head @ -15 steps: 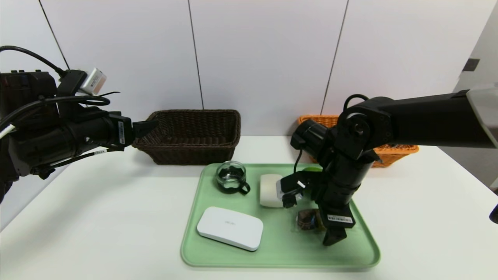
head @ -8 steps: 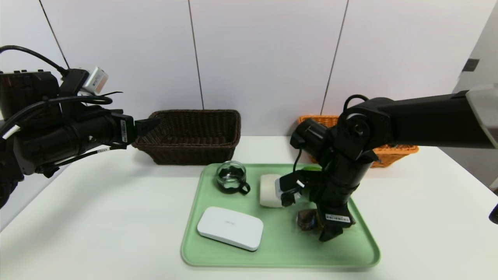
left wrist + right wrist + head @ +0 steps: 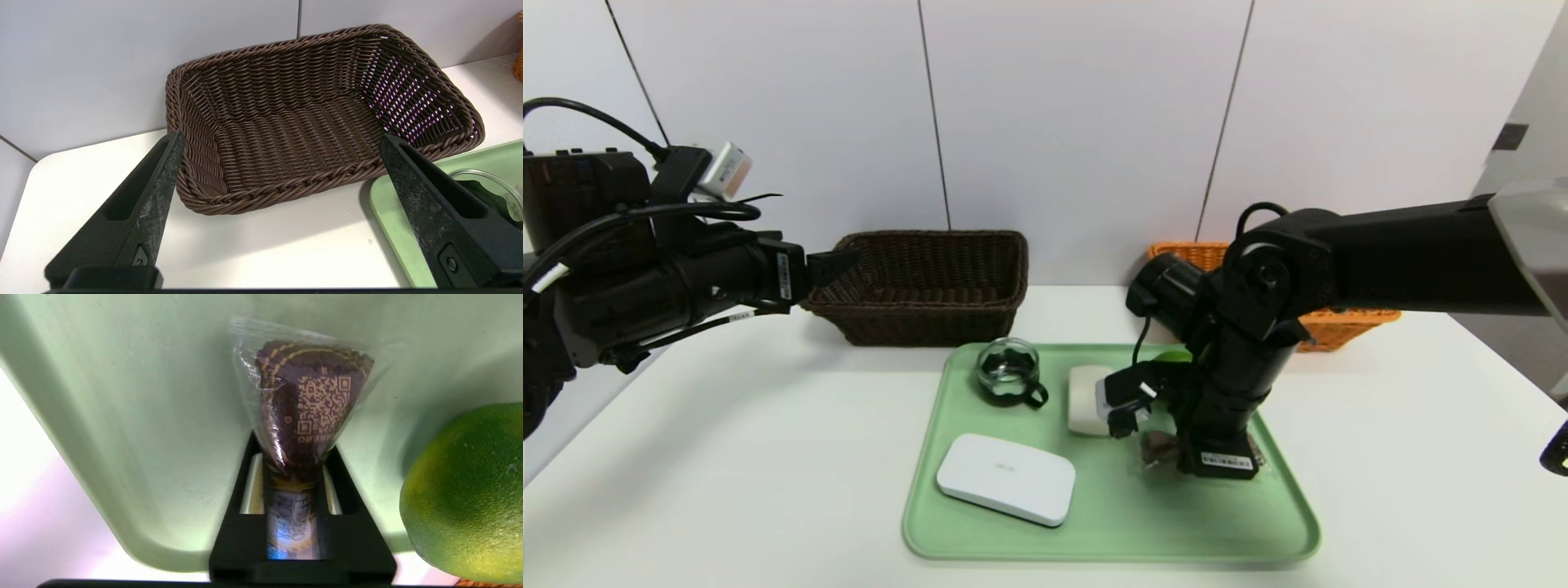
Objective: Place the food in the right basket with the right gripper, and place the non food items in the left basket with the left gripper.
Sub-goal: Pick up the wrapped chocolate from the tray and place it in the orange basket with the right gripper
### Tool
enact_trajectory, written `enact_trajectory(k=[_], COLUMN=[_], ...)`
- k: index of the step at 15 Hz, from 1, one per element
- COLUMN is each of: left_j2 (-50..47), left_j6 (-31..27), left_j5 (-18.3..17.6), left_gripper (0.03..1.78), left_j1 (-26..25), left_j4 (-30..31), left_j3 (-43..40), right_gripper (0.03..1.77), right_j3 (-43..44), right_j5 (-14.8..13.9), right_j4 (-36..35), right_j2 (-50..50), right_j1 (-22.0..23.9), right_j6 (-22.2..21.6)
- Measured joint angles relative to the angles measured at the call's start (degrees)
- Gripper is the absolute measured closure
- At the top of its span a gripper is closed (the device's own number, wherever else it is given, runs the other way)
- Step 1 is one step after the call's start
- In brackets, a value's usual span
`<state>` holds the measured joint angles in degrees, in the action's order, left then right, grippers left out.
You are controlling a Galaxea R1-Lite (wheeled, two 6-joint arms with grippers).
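From the head view, I have the right gripper (image 3: 1205, 465) pointing straight down over the tray (image 3: 1111, 535), near its right edge, with its fingers closed on the chocolate pack (image 3: 1153, 451). Only a sliver of the pack shows beside the wrist, so I can't judge from here how much of it is caught. The lime (image 3: 1174, 356) sits behind the arm near the tray's far right corner, mostly hidden. The white bar (image 3: 1085, 400) is just beside the wrist, the glass cup (image 3: 1010, 373) stands near the far left corner and the white case (image 3: 1006, 478) lies toward the near left. The right basket (image 3: 1343, 322) is beyond the tray's far right corner, partly behind the arm. My worry on the lift: the elbow or wrist cable could brush the bar or roll the lime.

In the left wrist view, the left gripper (image 3: 282, 145) hangs with its fingers spread wide and nothing between them, facing the left basket (image 3: 310, 118), which is bare inside. It is idle, so little risk there.

The right wrist view is the telling one. The fingers (image 3: 351, 490) pinch the pack (image 3: 310, 396) around its middle, and the film bunches and fans out beyond them. I think that slick wrapper could slide out under its own weight, or swing and clip the lime (image 3: 466, 494) close beside it, if I lift fast. The pack looks barely off the tray (image 3: 122, 416), if at all.
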<state>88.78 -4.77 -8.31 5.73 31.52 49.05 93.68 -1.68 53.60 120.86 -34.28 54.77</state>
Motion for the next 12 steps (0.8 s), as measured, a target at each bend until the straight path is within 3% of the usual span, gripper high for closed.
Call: enact_trajectory(k=[8, 12], left_j2=[1.0, 1.8], left_j6=[0.0, 0.6], left_j5=[0.0, 0.2], left_gripper=[0.12, 0.12], left_j1=[0.0, 0.0], left_j4=[0.0, 0.5], left_j3=[0.2, -0.1], right_gripper=[1.55, 1.55], right_j3=[1.8, 11.9], right_j5=[0.9, 1.1], right_j4=[0.9, 5.8], right_j2=[-7.4, -12.8], right_j1=[-3.0, -3.0], right_j6=[-0.2, -3.4])
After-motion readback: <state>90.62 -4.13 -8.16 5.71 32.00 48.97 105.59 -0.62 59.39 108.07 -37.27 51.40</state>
